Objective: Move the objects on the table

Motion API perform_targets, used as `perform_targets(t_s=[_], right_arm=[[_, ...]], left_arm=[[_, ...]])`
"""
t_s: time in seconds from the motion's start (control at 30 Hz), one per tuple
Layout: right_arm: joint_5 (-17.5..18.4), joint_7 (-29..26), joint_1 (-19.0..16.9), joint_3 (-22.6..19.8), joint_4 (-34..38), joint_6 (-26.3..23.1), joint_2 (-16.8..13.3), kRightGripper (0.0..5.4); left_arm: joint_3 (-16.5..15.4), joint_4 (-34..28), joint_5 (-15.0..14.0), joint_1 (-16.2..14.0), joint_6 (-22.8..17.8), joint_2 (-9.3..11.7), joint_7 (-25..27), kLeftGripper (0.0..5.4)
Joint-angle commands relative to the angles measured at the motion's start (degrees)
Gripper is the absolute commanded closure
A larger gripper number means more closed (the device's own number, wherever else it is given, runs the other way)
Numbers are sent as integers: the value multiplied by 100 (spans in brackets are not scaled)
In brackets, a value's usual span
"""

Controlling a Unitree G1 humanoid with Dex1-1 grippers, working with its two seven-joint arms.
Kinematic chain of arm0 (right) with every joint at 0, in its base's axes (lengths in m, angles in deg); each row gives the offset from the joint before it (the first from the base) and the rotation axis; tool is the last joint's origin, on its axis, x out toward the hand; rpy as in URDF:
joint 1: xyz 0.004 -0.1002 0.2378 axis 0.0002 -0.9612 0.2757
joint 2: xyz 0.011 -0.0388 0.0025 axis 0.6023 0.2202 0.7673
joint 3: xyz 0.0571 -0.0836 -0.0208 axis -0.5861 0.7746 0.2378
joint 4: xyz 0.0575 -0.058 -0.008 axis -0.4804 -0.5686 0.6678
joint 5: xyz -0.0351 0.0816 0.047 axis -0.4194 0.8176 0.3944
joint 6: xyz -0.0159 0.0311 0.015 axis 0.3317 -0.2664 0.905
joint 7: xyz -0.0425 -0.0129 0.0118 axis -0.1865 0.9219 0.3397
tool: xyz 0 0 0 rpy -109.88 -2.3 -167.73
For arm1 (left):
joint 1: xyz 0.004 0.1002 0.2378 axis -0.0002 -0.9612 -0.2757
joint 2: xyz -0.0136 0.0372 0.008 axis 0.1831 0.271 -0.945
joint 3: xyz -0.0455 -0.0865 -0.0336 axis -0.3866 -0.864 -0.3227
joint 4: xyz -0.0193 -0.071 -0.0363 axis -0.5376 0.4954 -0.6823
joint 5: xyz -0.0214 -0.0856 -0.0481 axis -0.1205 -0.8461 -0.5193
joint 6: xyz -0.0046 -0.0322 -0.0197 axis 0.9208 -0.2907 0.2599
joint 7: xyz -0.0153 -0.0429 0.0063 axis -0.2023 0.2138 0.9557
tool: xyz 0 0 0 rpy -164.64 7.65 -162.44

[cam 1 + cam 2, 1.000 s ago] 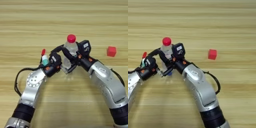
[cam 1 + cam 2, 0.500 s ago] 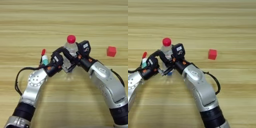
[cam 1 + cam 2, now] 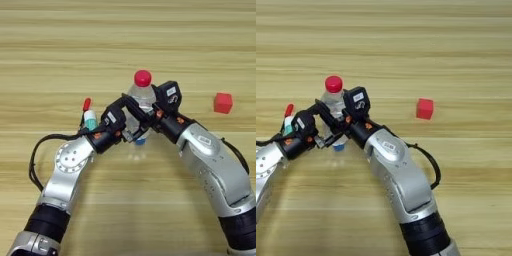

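My two arms meet near the middle of the bench (image 3: 60, 60), both pincers crowded against the small clear bottle (image 3: 140, 97), which stands upright with its red cap (image 3: 142, 78) on top. My right pincer (image 3: 141, 116) reaches in from the right, its black fingers lying across the front of the bottle's body; whether they actually clamp it I cannot tell. My left pincer (image 3: 119, 116) comes in from the left, touching the bottle's lower left side, and its grip is just as unclear to me. A patch of blue peeks out at the bottle's base. The green-and-white glue stick (image 3: 90, 120) and the thin red pen (image 3: 86, 105) sit just beside my left wrist. The small red cube (image 3: 223, 102) lies well apart on the right.
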Motion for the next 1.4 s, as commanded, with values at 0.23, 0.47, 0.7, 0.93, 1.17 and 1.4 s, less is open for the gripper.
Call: perform_targets(t_s=[0.23,0.47,0.7,0.93,1.17,1.4], right_arm=[[-32,-58,113,-32,9,187,33,230],[-9,-90,110,-39,5,232,37,190],[0,-167,100,-80,158,648,85,92],[16,-138,80,-118,304,1058,135,18],[-174,143,203,-471,283,1561,199,0],[-408,705,504,-1285,-95,2032,114,0]], left_arm=[[-7,70,35,104,-2,52,16,197],[-29,95,29,116,22,52,-9,197],[-47,123,33,130,33,54,-31,220],[-52,117,22,128,38,63,-36,225],[-200,105,-67,189,48,26,-142,225],[-542,-2,-300,297,61,-77,-326,225]])
